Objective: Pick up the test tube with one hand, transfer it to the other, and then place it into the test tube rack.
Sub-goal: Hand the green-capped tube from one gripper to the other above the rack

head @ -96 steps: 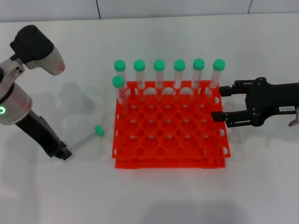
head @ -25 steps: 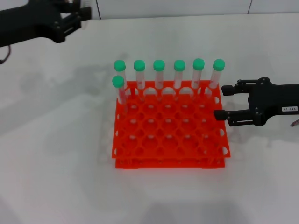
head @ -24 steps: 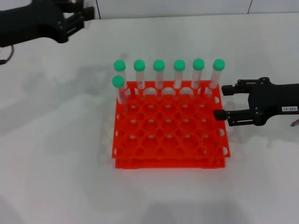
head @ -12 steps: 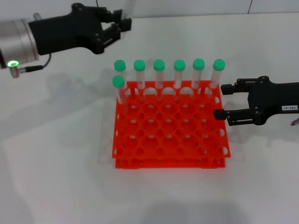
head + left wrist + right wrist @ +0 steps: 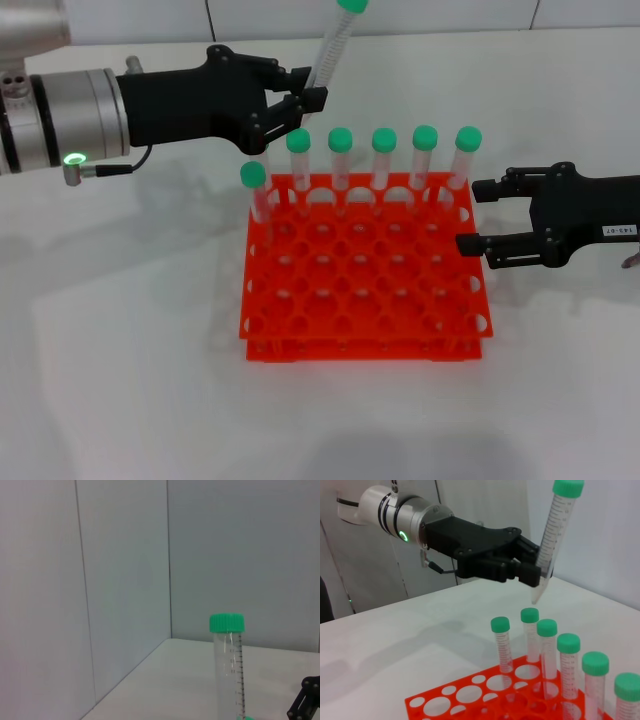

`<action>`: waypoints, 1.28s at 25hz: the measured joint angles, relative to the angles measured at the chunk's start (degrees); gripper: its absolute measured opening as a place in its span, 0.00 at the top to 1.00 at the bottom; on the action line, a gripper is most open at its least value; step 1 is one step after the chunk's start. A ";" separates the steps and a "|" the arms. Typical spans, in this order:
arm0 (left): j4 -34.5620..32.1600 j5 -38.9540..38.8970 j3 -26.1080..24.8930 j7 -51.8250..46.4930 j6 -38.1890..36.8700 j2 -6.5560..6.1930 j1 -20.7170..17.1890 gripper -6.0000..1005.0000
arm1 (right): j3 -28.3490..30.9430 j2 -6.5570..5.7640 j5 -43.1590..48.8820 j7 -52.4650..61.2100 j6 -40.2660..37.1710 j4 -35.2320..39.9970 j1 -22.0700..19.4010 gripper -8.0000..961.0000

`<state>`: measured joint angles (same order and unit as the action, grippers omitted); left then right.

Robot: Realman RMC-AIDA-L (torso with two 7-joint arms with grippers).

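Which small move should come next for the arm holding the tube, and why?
Probably the left end effector should carry the test tube toward the right end effector, which waits open beside the test tube rack; the tube is held upright above the rack's far left corner.

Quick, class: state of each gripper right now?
Left gripper: shut on the test tube, held cap up above the test tube rack's far edge.
Right gripper: open, empty, beside the rack.
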<state>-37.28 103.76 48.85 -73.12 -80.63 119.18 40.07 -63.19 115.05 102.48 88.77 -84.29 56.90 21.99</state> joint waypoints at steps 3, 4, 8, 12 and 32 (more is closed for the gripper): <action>0.01 -0.96 0.01 0.25 -0.04 0.00 -0.13 0.77 | 0.00 0.00 0.00 0.00 0.01 0.05 -0.01 0.21; 0.03 -1.06 0.02 0.44 -0.09 0.00 -0.13 0.77 | 0.00 0.00 0.00 0.00 0.02 0.05 -0.02 0.21; 0.29 -1.18 0.57 1.63 -0.33 -0.01 -0.20 0.77 | 0.00 0.00 0.00 0.00 0.13 0.06 0.04 0.21; 0.36 -1.18 2.02 1.77 -0.23 -0.01 -0.26 0.77 | 0.00 0.00 0.00 0.00 0.09 0.06 0.10 0.21; 0.46 -2.94 2.22 4.59 -0.65 -0.01 -1.43 0.77 | 0.00 0.00 0.00 0.00 0.54 0.05 0.26 0.21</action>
<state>-36.82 100.82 51.07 -68.53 -81.27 119.18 38.64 -63.19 115.05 102.48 88.77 -83.75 56.95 22.25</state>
